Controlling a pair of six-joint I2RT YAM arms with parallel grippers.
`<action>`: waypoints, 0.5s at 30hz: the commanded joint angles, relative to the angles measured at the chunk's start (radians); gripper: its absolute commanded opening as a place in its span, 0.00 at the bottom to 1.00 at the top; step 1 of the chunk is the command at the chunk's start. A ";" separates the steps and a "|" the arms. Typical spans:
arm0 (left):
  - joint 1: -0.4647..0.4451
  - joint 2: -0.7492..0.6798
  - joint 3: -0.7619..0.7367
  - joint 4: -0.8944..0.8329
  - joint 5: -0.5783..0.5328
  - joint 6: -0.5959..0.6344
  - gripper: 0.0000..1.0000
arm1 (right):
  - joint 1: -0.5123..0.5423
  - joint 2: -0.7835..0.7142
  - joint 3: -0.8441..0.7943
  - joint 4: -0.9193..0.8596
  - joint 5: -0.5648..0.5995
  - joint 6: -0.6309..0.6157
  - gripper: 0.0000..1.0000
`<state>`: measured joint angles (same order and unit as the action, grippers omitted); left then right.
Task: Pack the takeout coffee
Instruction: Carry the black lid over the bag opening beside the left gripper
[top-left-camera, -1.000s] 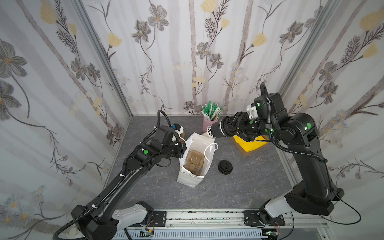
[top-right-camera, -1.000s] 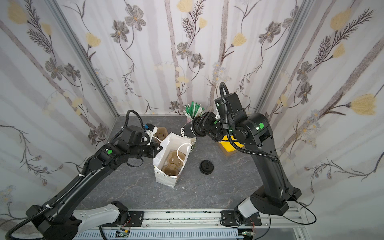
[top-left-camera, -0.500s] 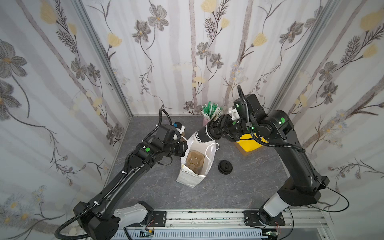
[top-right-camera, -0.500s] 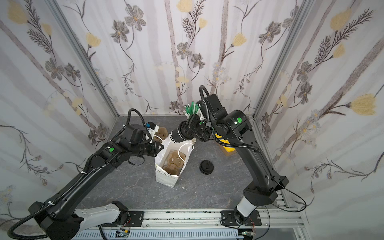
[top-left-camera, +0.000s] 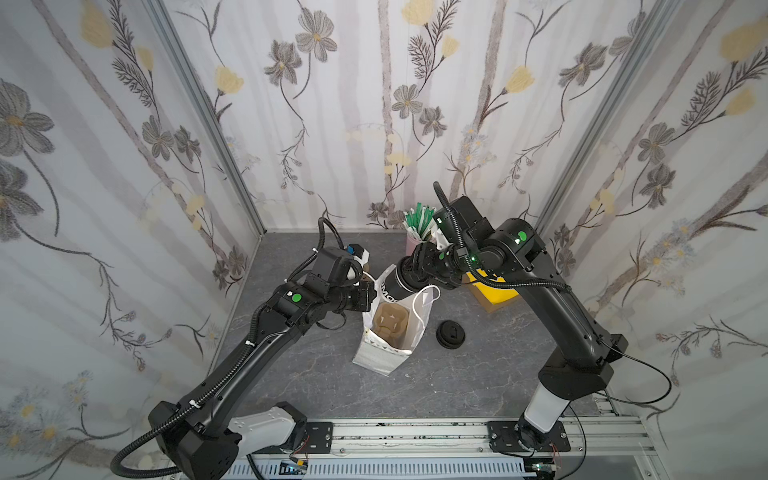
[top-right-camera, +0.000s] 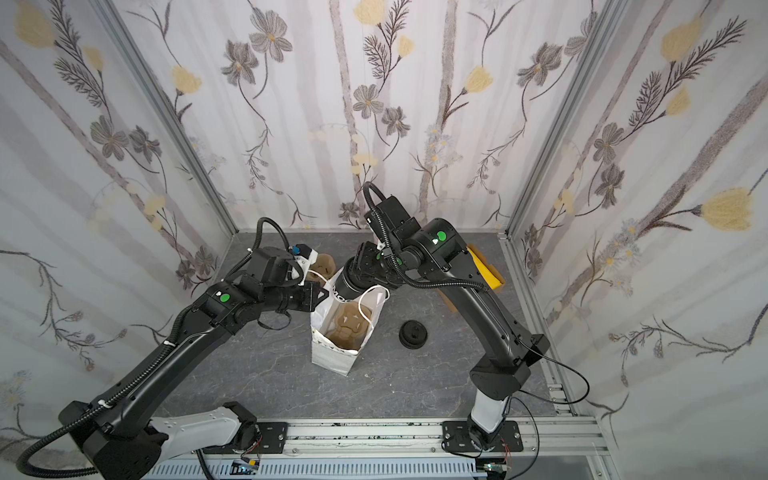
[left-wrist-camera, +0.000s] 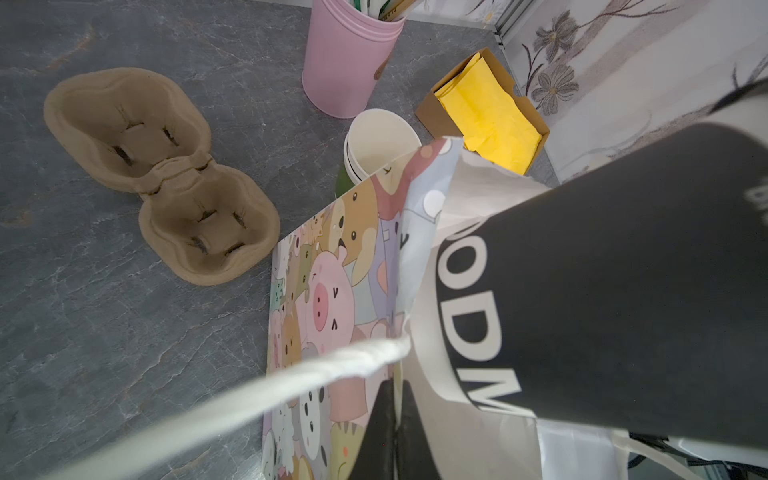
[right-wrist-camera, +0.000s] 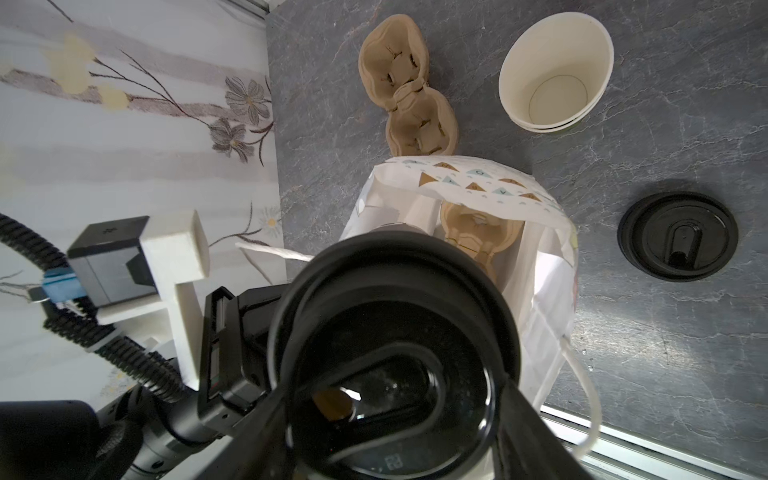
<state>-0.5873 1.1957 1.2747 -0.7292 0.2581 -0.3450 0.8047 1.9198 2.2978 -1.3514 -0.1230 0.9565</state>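
Black tapered paper cup (left-wrist-camera: 602, 270), domed lid (right-wrist-camera: 395, 332)

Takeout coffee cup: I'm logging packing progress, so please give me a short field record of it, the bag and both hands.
container: white handled paper bag, upright, mouth open
coffee: black lidded paper cup, tilted, base at the bag's mouth, not yet lowered in
inside bag: brown moulded pulp cup carrier
right hand: closed around the cup
left hand: shut, pinching the bag's rim
on table beside bag: loose black plastic lid
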 joint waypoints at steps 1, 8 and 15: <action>0.001 -0.002 -0.003 0.026 -0.020 -0.035 0.00 | 0.008 0.023 0.007 -0.006 0.050 -0.046 0.41; 0.007 0.011 -0.007 0.031 -0.037 -0.070 0.00 | 0.044 0.070 0.007 -0.006 0.084 -0.087 0.41; 0.014 0.031 -0.013 0.044 -0.037 -0.093 0.00 | 0.075 0.134 0.018 -0.006 0.123 -0.129 0.41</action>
<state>-0.5781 1.2224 1.2705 -0.7063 0.2234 -0.4191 0.8688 2.0365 2.3058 -1.3670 -0.0299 0.8562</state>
